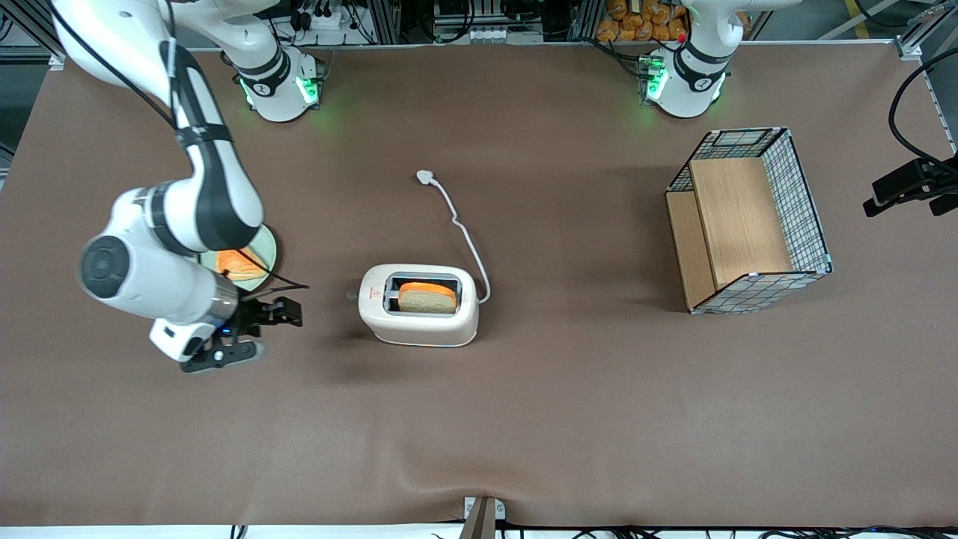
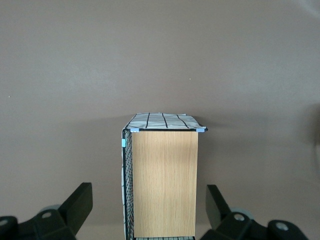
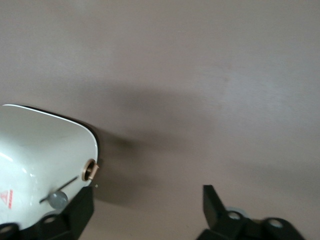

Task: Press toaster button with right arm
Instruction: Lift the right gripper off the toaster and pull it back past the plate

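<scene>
Over the brown table (image 1: 524,419), the right arm's (image 1: 202,187) claw (image 1: 288,311) points, fingers spread, down at bare table near the toaster button (image 1: 351,296).

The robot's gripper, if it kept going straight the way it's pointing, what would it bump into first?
Probably the table. The gripper hangs open beside the toaster's narrow end, pointing down, with only bare table below. The toaster button sticks out there, but the fingers aren't pointing at it.
</scene>
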